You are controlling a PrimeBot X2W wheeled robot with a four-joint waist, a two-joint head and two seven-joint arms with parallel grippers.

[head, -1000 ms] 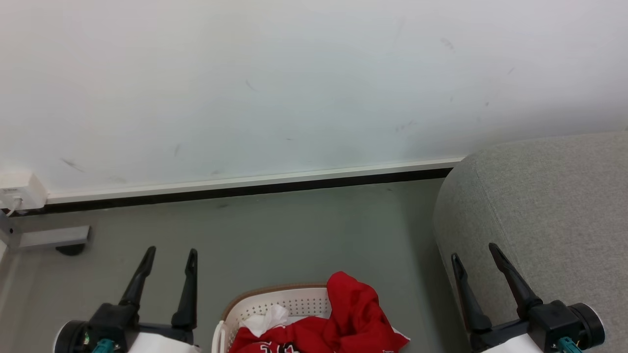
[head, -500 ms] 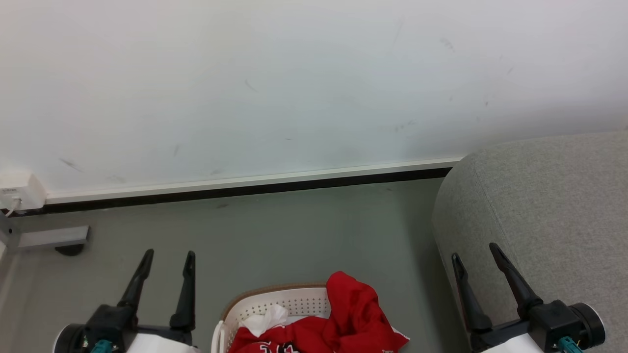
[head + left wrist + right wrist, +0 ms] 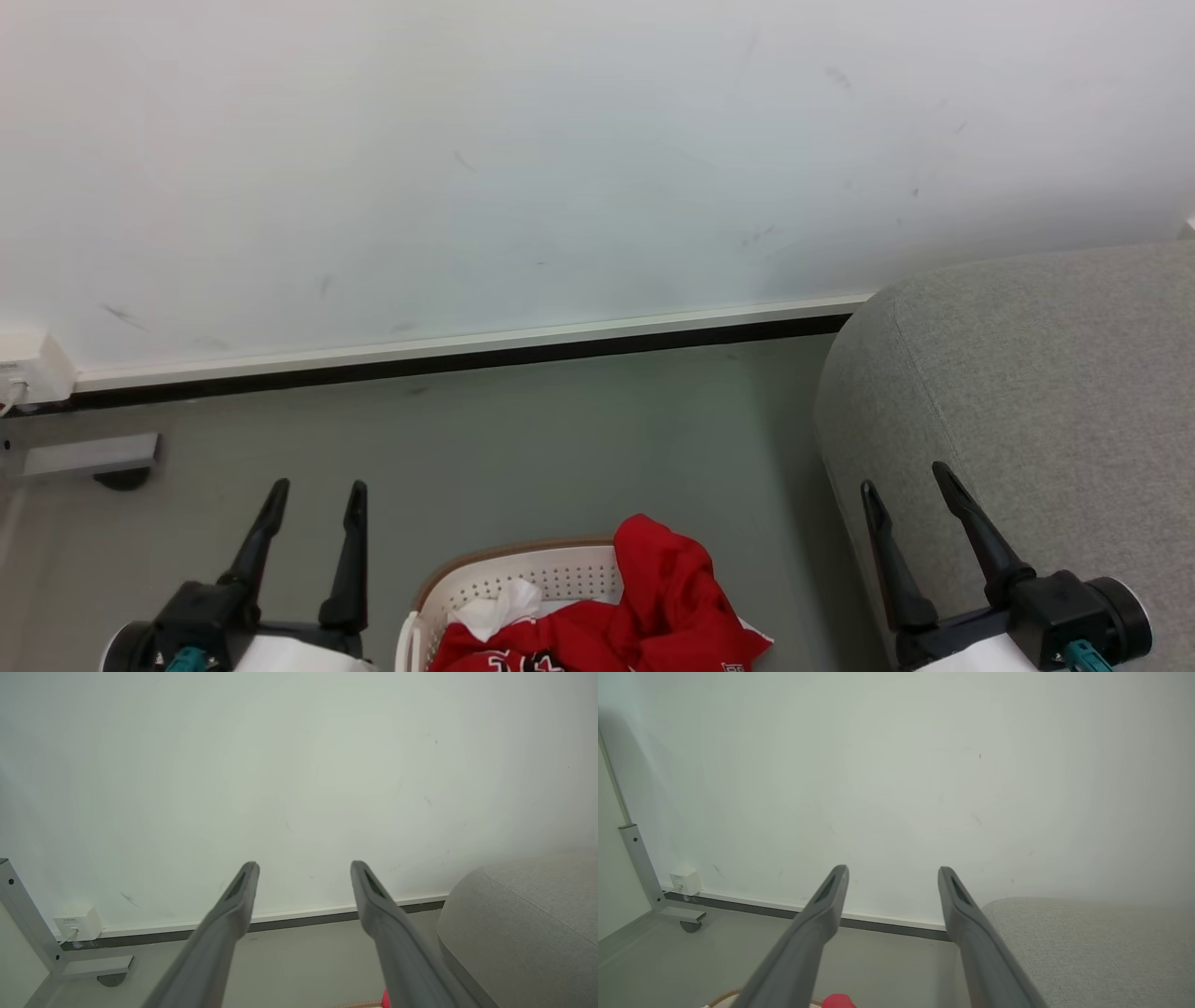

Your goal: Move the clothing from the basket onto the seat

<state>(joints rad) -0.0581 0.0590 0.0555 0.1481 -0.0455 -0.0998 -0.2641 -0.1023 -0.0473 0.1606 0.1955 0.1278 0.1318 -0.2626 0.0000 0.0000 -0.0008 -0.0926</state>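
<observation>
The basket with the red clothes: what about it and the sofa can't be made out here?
The basket: the head view's bottom edge cuts off its near part, so how full it is stays unknown.
The clothing: its lettering is cut by the same edge and is unreadable; the garments can't be counted.
The white piece in the basket: too crumpled to identify.
The seat: the right edge hides its full extent.

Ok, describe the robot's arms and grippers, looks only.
The left gripper and right gripper match: two long, tapering dark fingers with a slot-like recess near each tip, on a black blocky base. Behind sit a teal connector and a white forearm shell.
</observation>
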